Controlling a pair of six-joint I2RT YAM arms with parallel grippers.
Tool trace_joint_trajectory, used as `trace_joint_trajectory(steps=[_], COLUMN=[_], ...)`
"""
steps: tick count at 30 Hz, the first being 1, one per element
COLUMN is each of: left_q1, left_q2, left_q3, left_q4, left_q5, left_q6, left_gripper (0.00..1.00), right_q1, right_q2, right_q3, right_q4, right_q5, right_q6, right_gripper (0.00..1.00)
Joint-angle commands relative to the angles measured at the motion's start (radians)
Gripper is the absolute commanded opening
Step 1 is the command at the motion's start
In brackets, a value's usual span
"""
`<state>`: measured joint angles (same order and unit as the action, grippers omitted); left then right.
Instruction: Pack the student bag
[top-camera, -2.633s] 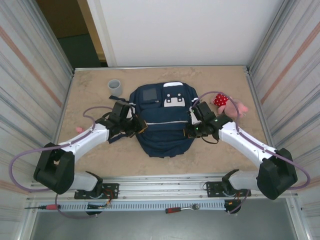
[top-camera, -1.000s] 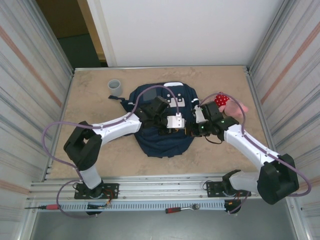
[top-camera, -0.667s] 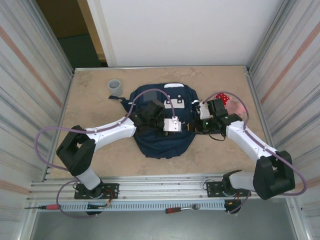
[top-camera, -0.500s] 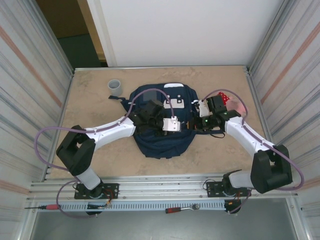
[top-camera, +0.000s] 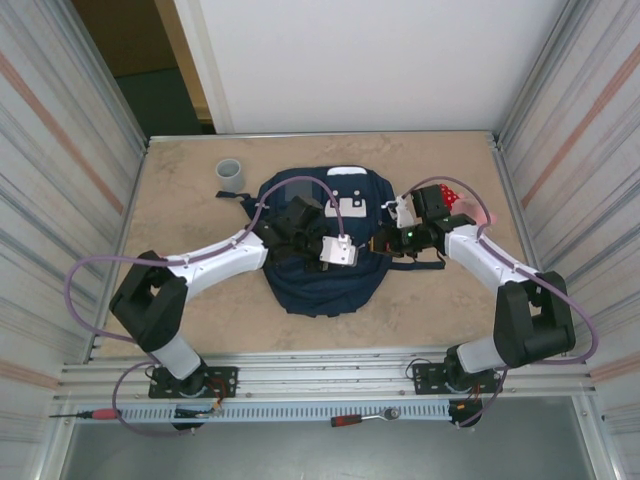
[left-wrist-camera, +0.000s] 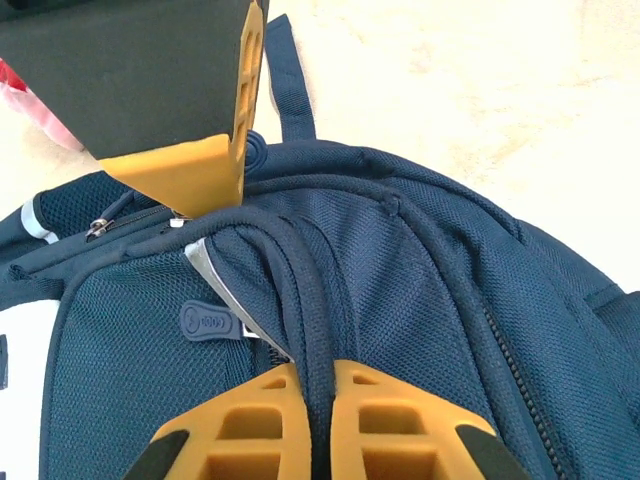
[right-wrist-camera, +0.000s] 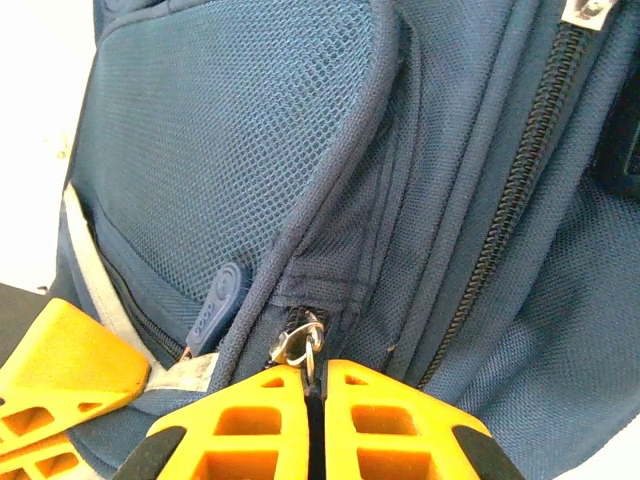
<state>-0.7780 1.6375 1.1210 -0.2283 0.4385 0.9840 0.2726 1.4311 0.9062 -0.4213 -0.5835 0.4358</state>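
Two slim arms, white shells on left arm (top-camera: 215, 265) and right arm (top-camera: 480, 262). Bulky black joint housings (top-camera: 150, 310), black bases (top-camera: 190, 382) on the near rail. Thin purple cable (top-camera: 70, 285) looped off each arm. Small white camera block (top-camera: 338, 250) at each wrist. Orange fingers with moulded recesses on left end effector (left-wrist-camera: 312, 385) and right end effector (right-wrist-camera: 312, 380).

A robot lab booth, this was, plain as day: ribbed metal walls (top-camera: 60, 190) shut in both sides and a white panel (top-camera: 370, 60) stood behind. Two robot arms (top-camera: 215, 262) sat bolted to an aluminium rail (top-camera: 320, 385) at the table (top-camera: 180, 210) edge. A screwdriver (top-camera: 95, 412) and wrench (top-camera: 365, 417) lay below.
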Motion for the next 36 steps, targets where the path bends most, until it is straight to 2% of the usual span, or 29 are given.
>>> trace_joint_trajectory(steps=[1, 2, 3, 5, 7, 8, 10, 13, 16, 19, 22, 26, 28, 33, 36], left_q1=[-0.029, -0.03, -0.028, -0.026, -0.012, 0.0, 0.035, 0.085, 0.137, 0.172, 0.203, 0.206, 0.203, 0.125, 0.099], left_q2=[-0.018, -0.02, -0.026, -0.045, -0.073, -0.093, -0.136, -0.217, -0.278, -0.287, -0.25, -0.178, -0.121, 0.007, 0.065], left_q3=[0.016, 0.016, 0.015, 0.003, -0.004, -0.009, -0.023, -0.081, -0.135, -0.15, -0.184, -0.294, -0.343, -0.363, -0.326], left_q4=[-0.192, -0.19, -0.184, -0.141, -0.104, -0.082, -0.047, 0.037, 0.111, 0.088, 0.072, 0.138, 0.18, 0.235, 0.271], left_q5=[0.197, 0.193, 0.186, 0.146, 0.125, 0.114, 0.126, 0.126, 0.056, -0.105, -0.194, -0.278, -0.316, -0.452, -0.445], left_q6=[0.056, 0.047, 0.029, -0.072, -0.201, -0.291, -0.461, -0.676, -0.872, -0.989, -1.052, -1.098, -1.119, -1.119, -1.134], left_gripper=[0.0, 0.01, 0.06, 0.28, 0.48, 0.57, 0.66, 0.71, 0.77, 0.77, 0.76, 0.75, 0.75, 0.75, 0.75], right_q1=[-0.083, -0.085, -0.085, -0.079, -0.075, -0.072, -0.064, -0.032, 0.035, 0.102, 0.141, 0.161, 0.14, 0.125, 0.098], right_q2=[0.009, 0.005, -0.005, -0.05, -0.104, -0.137, -0.189, -0.224, -0.2, -0.13, -0.037, 0.097, 0.153, 0.188, 0.175], right_q3=[-0.013, -0.009, -0.002, 0.002, 0.01, 0.014, 0.027, 0.048, 0.07, 0.081, 0.069, -0.008, -0.079, -0.176, -0.197], right_q4=[0.166, 0.159, 0.151, 0.133, 0.103, 0.081, 0.044, 0.002, 0.002, 0.054, 0.134, 0.188, 0.241, 0.273, 0.265], right_q5=[0.254, 0.25, 0.25, 0.248, 0.253, 0.255, 0.259, 0.272, 0.282, 0.267, 0.219, 0.327, 0.327, 0.351, 0.358], right_q6=[0.111, 0.111, 0.108, 0.095, 0.084, 0.078, 0.065, 0.059, 0.058, 0.054, 0.053, 0.082, 0.118, 0.161, 0.163], right_gripper=[0.0, 0.0, 0.04, 0.3, 0.45, 0.49, 0.54, 0.59, 0.61, 0.61, 0.6, 0.58, 0.57, 0.57, 0.57])
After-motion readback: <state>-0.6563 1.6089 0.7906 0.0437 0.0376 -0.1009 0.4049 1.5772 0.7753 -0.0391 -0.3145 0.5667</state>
